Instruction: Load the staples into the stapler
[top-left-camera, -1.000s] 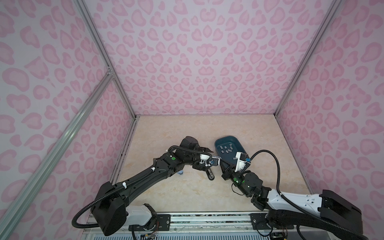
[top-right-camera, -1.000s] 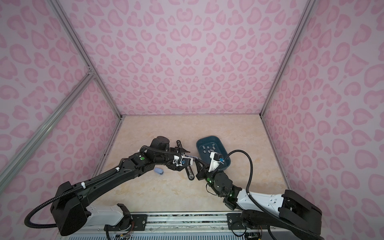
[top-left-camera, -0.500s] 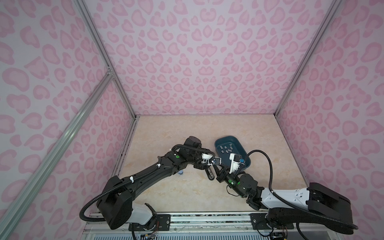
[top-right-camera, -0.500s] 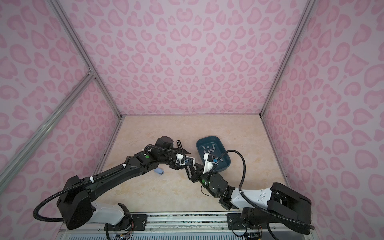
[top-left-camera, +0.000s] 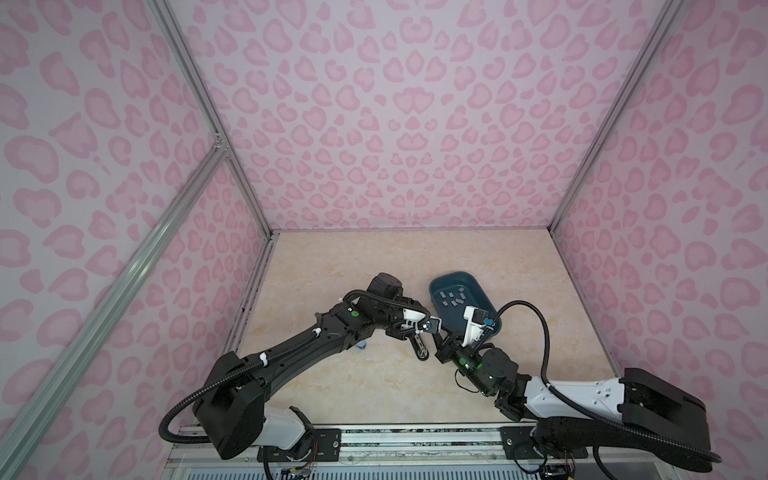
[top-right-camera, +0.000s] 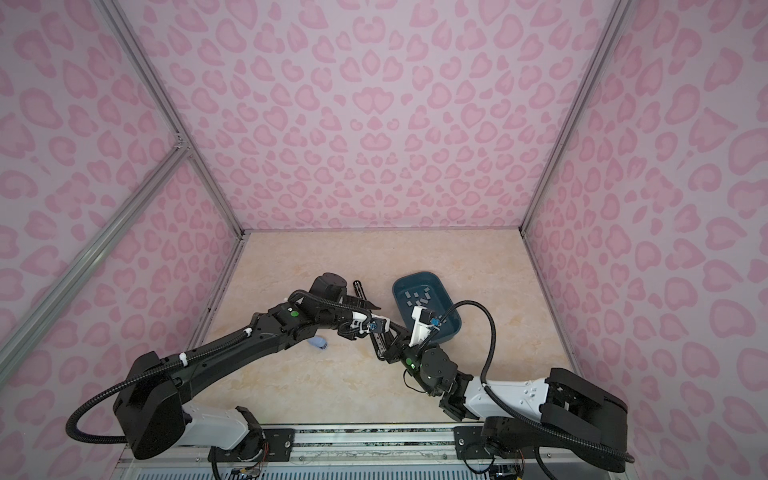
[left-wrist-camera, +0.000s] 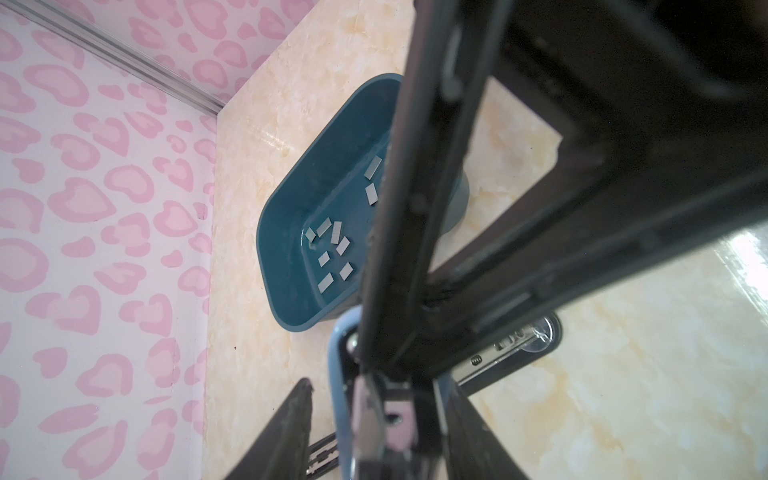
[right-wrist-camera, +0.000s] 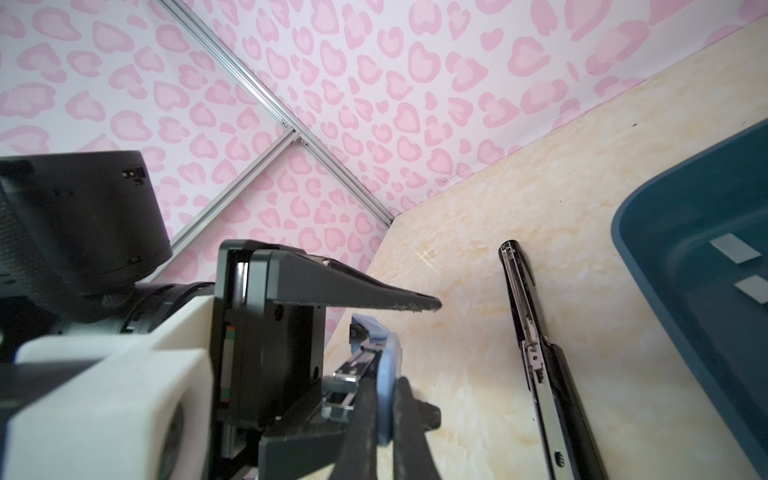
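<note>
The right fingers (right-wrist-camera: 359, 419) are closed hard on the small blue stapler (right-wrist-camera: 390, 370) and hold it off the bench (right-wrist-camera: 478, 199), with its metal rail showing beside the blue shell. The left fingers (right-wrist-camera: 353, 291) stand partly apart, one on each side of that stapler; I cannot tell whether they press on it. The staples (left-wrist-camera: 336, 232) lie loose in the teal tray (left-wrist-camera: 291, 195), just past the tips of the left fingers and a little to one side. They are scattered, so their long axes point every way rather than along the rail. Both arms are near the tray, and though the right one is taken up with the stapler, it still looks the likelier to fetch a strip. A long black stapler (right-wrist-camera: 536, 353) lies opened flat between the fingers and the tray.
</note>
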